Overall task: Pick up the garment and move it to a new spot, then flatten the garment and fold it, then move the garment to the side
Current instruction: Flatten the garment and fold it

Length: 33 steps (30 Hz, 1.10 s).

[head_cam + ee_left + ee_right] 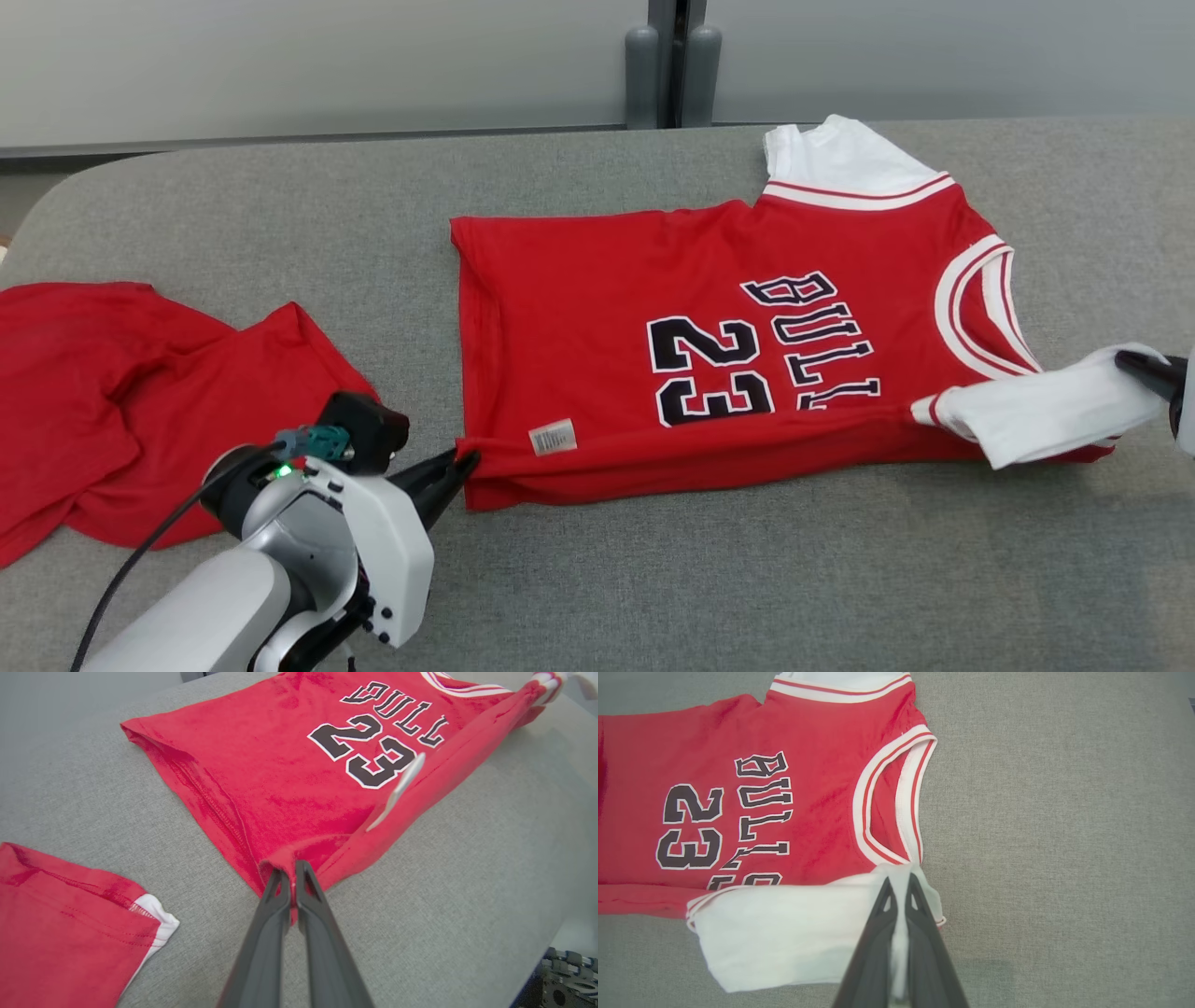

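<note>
Bearing black lettering, the red jersey (579,317) has white sleeves.

Bare grey table (653,579) in front of jersey (579,317); second red garment (112,401) crowds left side

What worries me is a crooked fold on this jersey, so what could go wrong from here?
1. The left gripper pinches only a small bit of the jersey at its hem corner; the cloth may slip out when pulled.
2. The right gripper is shut on the white sleeve, not the red body, so the shoulder may lag and fold askew.
3. The other red garment lies near the left arm and might get dragged.
</note>
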{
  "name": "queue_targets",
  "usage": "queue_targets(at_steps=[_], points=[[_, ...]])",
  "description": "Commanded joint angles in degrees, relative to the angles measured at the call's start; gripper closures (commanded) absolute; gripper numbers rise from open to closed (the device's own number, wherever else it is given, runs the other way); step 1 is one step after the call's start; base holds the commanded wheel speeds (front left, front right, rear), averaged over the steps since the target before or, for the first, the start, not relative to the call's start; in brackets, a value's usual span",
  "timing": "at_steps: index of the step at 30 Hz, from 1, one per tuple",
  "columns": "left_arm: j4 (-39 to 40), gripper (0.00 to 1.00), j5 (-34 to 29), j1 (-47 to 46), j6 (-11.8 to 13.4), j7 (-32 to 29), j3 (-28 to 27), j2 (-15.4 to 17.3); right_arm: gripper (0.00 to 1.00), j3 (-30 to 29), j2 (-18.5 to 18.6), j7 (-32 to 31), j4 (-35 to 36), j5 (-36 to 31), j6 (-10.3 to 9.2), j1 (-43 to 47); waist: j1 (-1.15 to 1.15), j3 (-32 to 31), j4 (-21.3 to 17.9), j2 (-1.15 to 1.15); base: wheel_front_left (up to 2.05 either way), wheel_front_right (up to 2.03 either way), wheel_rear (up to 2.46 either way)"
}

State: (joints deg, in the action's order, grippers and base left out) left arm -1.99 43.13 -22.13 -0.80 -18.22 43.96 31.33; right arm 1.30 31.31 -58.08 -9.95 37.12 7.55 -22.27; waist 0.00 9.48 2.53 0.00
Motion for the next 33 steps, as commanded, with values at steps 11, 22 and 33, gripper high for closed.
queue_targets(at_steps=[11,22,33], points=[[-9.18,1.0,-2.4,-10.15,-2.95,-0.01,0.4,-2.8,1.0,2.69,-0.78,0.94,-7.44,-4.6,-0.12,-10.81,0.0,6.92,1.64,0.0,0.0,0.0,0.0],[-19.13,0.0,-4.72,-16.07,-3.6,7.02,0.87,-8.25,0.0,4.37,-0.83,10.82,-14.44,-8.28,-0.11,-17.23,0.0,10.94,2.63,0.0,0.0,0.0,0.0],[-27.32,0.0,-5.37,-15.61,3.03,29.4,-6.63,-13.71,0.0,10.38,-1.28,39.6,-15.52,-9.27,-0.09,-16.31,0.0,7.1,2.96,0.0,0.0,0.0,0.0]])
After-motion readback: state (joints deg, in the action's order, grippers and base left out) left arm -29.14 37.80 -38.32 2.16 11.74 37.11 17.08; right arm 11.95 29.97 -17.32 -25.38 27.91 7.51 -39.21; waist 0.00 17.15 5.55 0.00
